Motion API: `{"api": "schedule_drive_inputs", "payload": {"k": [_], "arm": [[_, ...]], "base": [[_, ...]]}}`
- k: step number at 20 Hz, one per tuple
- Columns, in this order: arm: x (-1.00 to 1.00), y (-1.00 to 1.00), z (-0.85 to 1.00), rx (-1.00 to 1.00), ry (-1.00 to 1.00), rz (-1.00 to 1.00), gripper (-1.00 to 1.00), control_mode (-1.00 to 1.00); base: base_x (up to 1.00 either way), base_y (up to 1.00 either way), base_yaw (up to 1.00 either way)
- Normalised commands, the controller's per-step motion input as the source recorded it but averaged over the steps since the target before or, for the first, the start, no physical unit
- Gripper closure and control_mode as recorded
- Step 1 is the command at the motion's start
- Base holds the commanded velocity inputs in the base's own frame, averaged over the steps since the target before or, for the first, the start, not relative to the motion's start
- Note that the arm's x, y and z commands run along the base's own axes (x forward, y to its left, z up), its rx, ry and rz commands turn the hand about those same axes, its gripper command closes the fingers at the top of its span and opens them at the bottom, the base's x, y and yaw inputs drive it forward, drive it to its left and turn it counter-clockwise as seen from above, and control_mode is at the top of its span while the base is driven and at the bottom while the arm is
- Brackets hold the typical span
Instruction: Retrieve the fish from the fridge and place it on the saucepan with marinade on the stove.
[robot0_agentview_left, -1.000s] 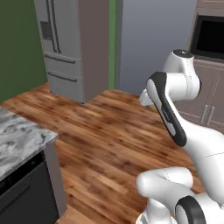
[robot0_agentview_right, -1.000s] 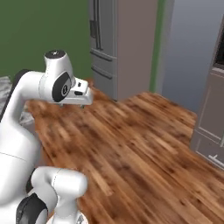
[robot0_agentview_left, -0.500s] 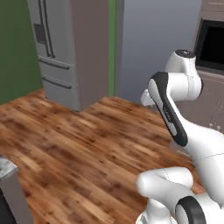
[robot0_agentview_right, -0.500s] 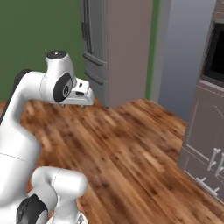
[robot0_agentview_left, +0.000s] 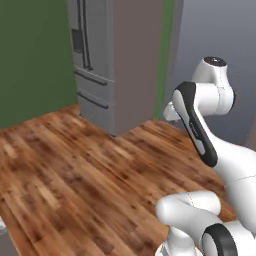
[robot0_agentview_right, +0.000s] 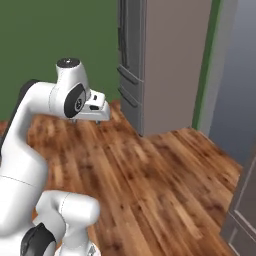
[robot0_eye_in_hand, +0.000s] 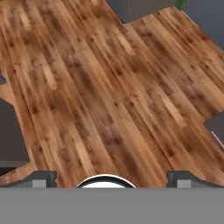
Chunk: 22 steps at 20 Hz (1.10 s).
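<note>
fridge (robot0_agentview_left: 107, 60): top cut off by frame edge, doors closed, inside hidden | my fingertips (robot0_eye_in_hand: 41, 178): barely poking into view, wood floor (robot0_eye_in_hand: 109, 87) below

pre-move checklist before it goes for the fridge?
1. Fridge in view ahead: ok.
2. Fridge doors open: not ok, both closed.
3. Gripper open and empty: ok, fingertips stand wide apart over bare wood floor.
4. Gripper within reach of the handles: not ok, floor lies between the base and the fridge.
5. Fish located: cannot tell.
6. Floor path to the fridge free: ok.
</note>
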Motion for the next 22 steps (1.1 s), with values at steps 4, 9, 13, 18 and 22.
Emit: {"api": "schedule_drive_inputs", "payload": {"k": [4,9,13,18,22], "arm": [[0.0,0.0,0.0,0.0,0.0,0.0,-1.0,1.0],[0.0,0.0,0.0,0.0,0.0,0.0,-1.0,1.0],[0.0,0.0,0.0,0.0,0.0,0.0,-1.0,1.0],[0.0,0.0,0.0,0.0,0.0,0.0,-1.0,1.0],[0.0,0.0,0.0,0.0,0.0,0.0,-1.0,1.0]], "base": [[1.0,0.0,0.41],[1.0,0.0,0.41],[1.0,0.0,0.39],[1.0,0.0,0.37],[1.0,-0.01,0.32]]}}
